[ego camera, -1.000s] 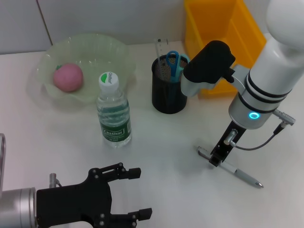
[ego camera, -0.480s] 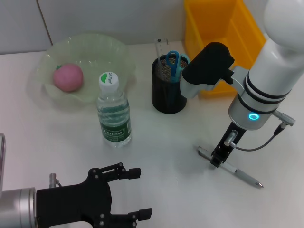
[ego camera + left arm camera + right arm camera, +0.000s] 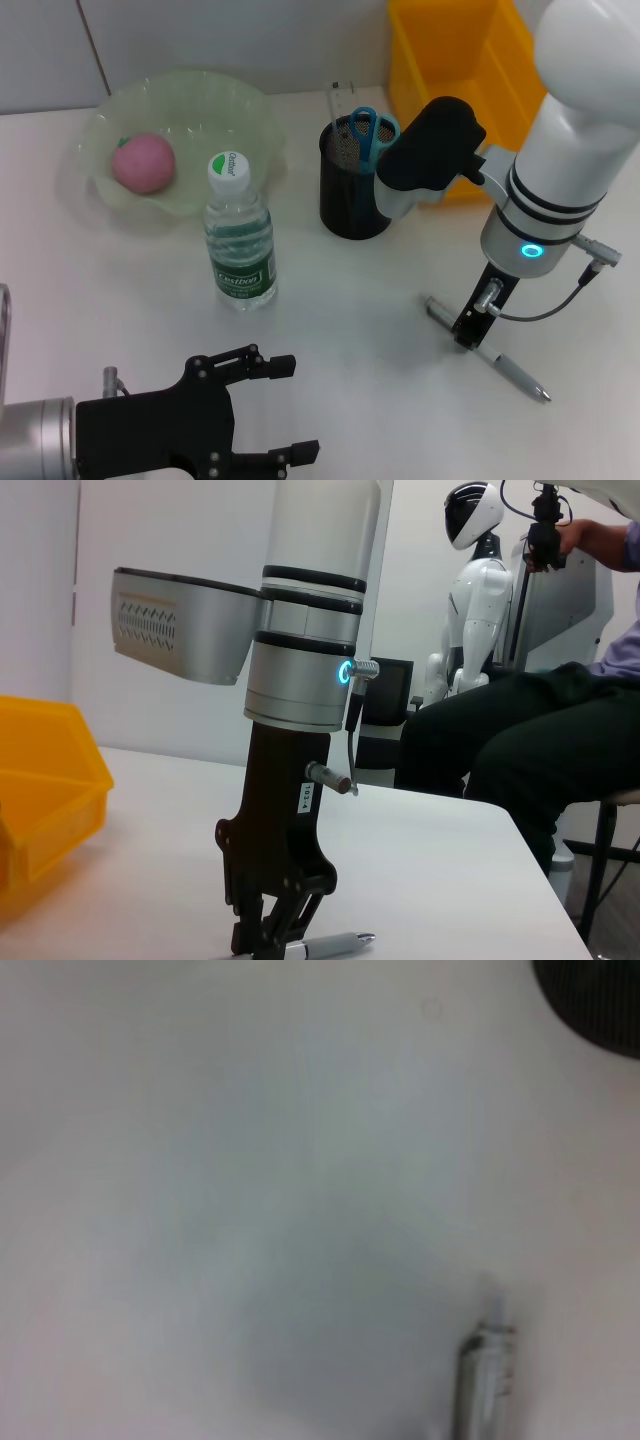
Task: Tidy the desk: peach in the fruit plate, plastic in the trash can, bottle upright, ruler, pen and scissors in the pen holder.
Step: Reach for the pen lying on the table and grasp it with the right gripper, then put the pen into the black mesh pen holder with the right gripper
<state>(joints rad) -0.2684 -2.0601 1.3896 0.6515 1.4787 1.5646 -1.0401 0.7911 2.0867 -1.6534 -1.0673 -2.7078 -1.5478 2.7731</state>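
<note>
Silver metal pen lies flat on the white surface, right under my right claw. My claw fingers are closing on its middle. The pen's long way runs sideways. My left claw is open, far away.

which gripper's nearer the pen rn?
Right. The right gripper is down on the pen, fingers around its barrel. The left gripper sits open at the desk's near edge, well off to the pen's left.

my white table carries a green plate, water bottle, black pen holder, yellow bin and silver pen.
</note>
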